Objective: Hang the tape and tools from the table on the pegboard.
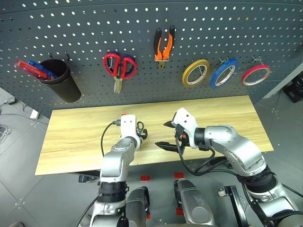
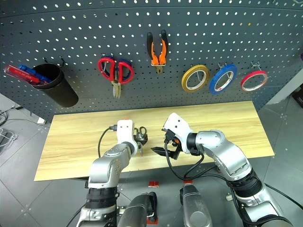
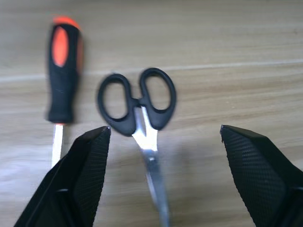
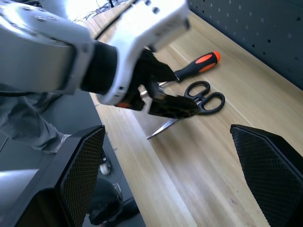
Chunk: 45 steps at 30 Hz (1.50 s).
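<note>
Looking down from the head camera: the dark grey pegboard (image 1: pixel 142 28) with its grid of pale holes already carries the orange-and-black-handled pliers (image 1: pixel 164 45), the red-handled scissors (image 1: pixel 119 67), a yellow tape roll (image 1: pixel 196 72), a blue tape roll (image 1: pixel 224 73) and the thin red tape ring (image 1: pixel 255 74), all on hooks. A black cup (image 1: pixel 60 80) hangs far left with red and blue things sticking out. No readable brand or writing anywhere that I can spot.

The light wooden plank worktop (image 1: pixel 75 137) runs under the board. The left arm reaches forward over its near middle, white wrist angled down, left claw (image 1: pixel 140 137) right over the small black-handled scissors (image 1: pixel 141 129). The right arm bends in from the right, forearm crossing toward the middle, with the right claw (image 1: pixel 165 135) spread wide and carrying nothing, just beside the left one.

Left wrist camera: the left claw (image 3: pixel 163 179) has its two black fingers (image 3: pixel 83 175) well apart, gripping nothing. The scissors (image 3: pixel 139 106) lie flat on the wood, blade running between the fingers. Just beside them lies the slim screwdriver with the red-and-black handle (image 3: pixel 64 75), parallel, not touching.

Right wrist camera: the right claw (image 4: pixel 168 175) is wide open over the worktop's near edge. Ahead, the left claw (image 4: pixel 165 101) hovers above the scissors (image 4: pixel 206 98), screwdriver (image 4: pixel 196 66) just past them.
</note>
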Motion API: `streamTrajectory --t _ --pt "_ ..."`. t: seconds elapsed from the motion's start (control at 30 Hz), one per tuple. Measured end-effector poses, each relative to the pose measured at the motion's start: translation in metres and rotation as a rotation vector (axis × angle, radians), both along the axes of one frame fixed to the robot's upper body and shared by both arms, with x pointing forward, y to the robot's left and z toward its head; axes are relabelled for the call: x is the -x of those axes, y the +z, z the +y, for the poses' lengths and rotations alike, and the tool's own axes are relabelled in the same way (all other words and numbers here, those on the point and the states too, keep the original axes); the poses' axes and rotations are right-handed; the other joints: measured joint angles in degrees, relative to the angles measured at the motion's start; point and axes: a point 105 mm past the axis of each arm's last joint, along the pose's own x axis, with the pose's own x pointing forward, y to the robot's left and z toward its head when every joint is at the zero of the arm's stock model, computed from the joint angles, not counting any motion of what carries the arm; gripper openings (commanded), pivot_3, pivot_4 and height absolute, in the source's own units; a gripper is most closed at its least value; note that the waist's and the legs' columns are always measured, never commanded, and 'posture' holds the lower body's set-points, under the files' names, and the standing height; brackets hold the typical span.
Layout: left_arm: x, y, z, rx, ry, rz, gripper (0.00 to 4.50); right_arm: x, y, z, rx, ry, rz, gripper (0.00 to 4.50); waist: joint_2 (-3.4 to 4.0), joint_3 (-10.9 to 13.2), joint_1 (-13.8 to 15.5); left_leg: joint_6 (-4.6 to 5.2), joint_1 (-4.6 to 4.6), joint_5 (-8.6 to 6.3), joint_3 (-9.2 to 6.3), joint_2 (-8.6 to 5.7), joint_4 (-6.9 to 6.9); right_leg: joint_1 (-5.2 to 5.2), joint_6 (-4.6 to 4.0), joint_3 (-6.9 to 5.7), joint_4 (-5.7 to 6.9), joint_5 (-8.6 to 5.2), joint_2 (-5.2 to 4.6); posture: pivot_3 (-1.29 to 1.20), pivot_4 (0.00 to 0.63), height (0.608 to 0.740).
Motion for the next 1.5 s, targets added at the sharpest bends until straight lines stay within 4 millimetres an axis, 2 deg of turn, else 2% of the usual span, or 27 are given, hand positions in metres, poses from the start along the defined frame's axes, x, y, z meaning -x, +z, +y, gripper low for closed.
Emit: streamTrajectory --t 0.2,0.3,0.57,0.83,1.03,1.17,1.43,1.5 --pt "-0.006 -0.019 0.0 0.006 0.055 0.131 3.76 0.002 -0.002 0.001 0.0 0.005 0.037 4.5 -0.01 0.01 -0.16 -0.01 0.0 0.0 0.0 0.0 0.0 -0.01 0.0 0.01 0.0 0.0 0.0 -0.33 0.312 0.74" --pt "-0.005 -0.028 0.006 0.016 0.098 0.179 3.76 0.003 0.003 0.003 -0.002 0.021 0.037 4.5 -0.04 0.02 -0.19 -0.01 0.0 0.0 0.0 0.0 0.0 -0.02 0.0 0.01 0.0 0.0 0.0 -0.34 0.314 0.74" --pt "-0.015 -0.026 0.012 0.035 0.112 0.194 3.76 0.002 0.008 0.006 -0.009 0.03 0.033 4.5 -0.04 0.02 -0.18 -0.03 0.03 0.01 0.0 0.0 0.0 0.01 0.01 0.0 0.02 0.01 -0.01 -0.33 0.313 0.74" --pt "-0.021 -0.027 0.011 0.066 0.105 0.223 3.76 0.004 0.012 0.012 -0.042 0.041 0.087 4.5 0.03 -0.02 -0.16 -0.04 0.1 0.02 0.0 -0.02 0.01 0.06 0.01 0.0 0.05 0.01 -0.02 -0.32 0.308 0.74" --pt "-0.022 -0.03 0.009 0.059 0.078 0.247 3.76 0.001 0.016 0.01 -0.057 0.024 0.106 4.5 0.23 -0.18 -0.05 -0.04 0.19 0.01 0.0 -0.04 0.01 0.13 0.01 0.01 0.05 0.01 -0.04 -0.33 0.307 0.74" --pt "-0.021 -0.033 0.012 0.063 0.085 0.255 2.92 0.0 0.014 0.01 -0.062 0.013 0.13 4.5 0.35 -0.25 -0.07 -0.04 0.23 0.01 0.01 -0.04 -0.01 0.16 0.02 0.02 0.05 0.0 -0.04 -0.33 0.307 0.74" --pt "-0.019 -0.039 0.011 0.063 0.055 0.264 0.39 -0.002 0.016 0.007 -0.099 -0.02 0.196 4.5 0.43 -0.31 0.09 -0.03 0.43 0.0 0.0 -0.08 -0.04 0.37 0.03 0.01 0.01 0.0 -0.08 -0.33 0.301 0.74" --pt "-0.019 -0.04 0.011 0.061 0.045 0.26 0.38 -0.003 0.016 0.006 -0.105 -0.025 0.202 4.5 0.43 -0.31 0.05 -0.04 0.56 0.0 0.0 -0.08 -0.07 0.5 0.04 0.01 -0.02 -0.01 -0.08 -0.33 0.3 0.74"
